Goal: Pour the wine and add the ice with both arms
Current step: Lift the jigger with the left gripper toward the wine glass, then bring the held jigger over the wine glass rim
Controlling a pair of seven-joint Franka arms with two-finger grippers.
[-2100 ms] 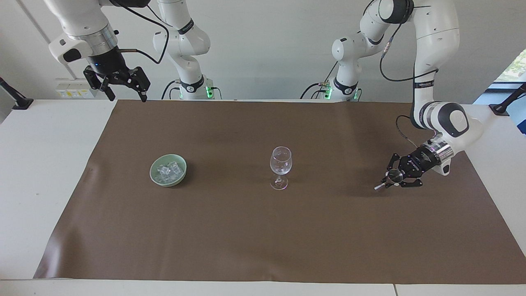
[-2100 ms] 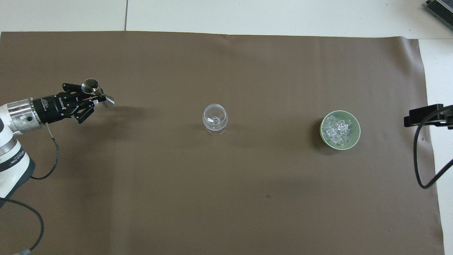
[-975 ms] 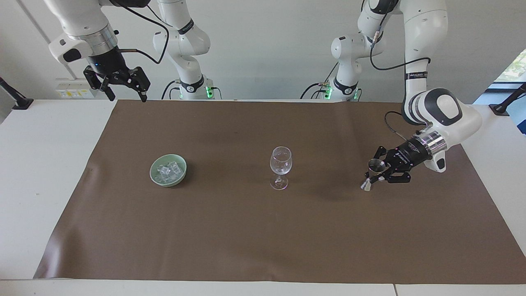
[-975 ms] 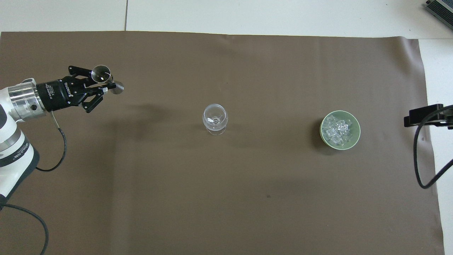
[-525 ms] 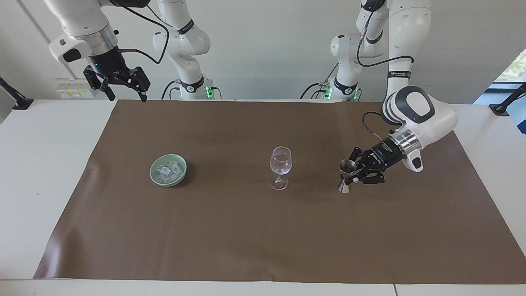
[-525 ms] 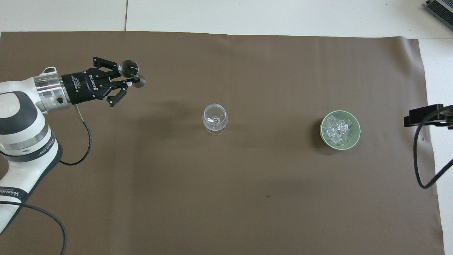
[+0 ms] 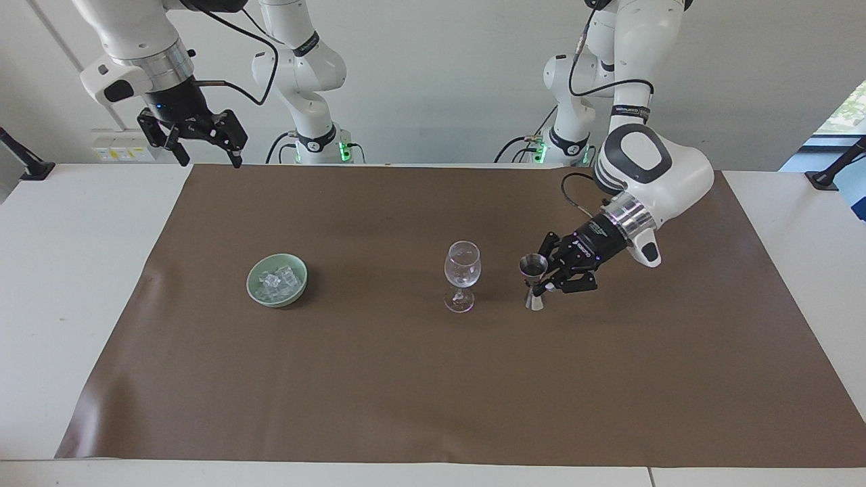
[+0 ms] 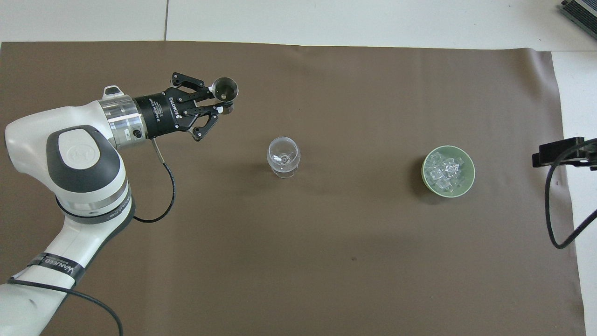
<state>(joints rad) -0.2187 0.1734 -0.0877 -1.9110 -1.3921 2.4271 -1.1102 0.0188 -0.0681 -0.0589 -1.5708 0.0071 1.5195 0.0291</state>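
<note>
With its fingers (image 7: pixel 545 287) clamped on the waist of the small steel double-cone jigger (image 7: pixel 534 281), the left gripper (image 7: pixel 549 284) should keep it upright until over the clear stemmed wine glass (image 7: pixel 462 274), then tip slowly; the right gripper (image 7: pixel 203 145) waits open-fingered above the table's (image 7: pixel 81 223) edge.

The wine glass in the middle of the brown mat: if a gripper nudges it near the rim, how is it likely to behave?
The wine glass stands on a thin stem over a small foot, so a push up high would probably tip it rather than slide it. It looks empty, so likely light. Clear thin glass suggests it is fragile and may be slippery.
</note>
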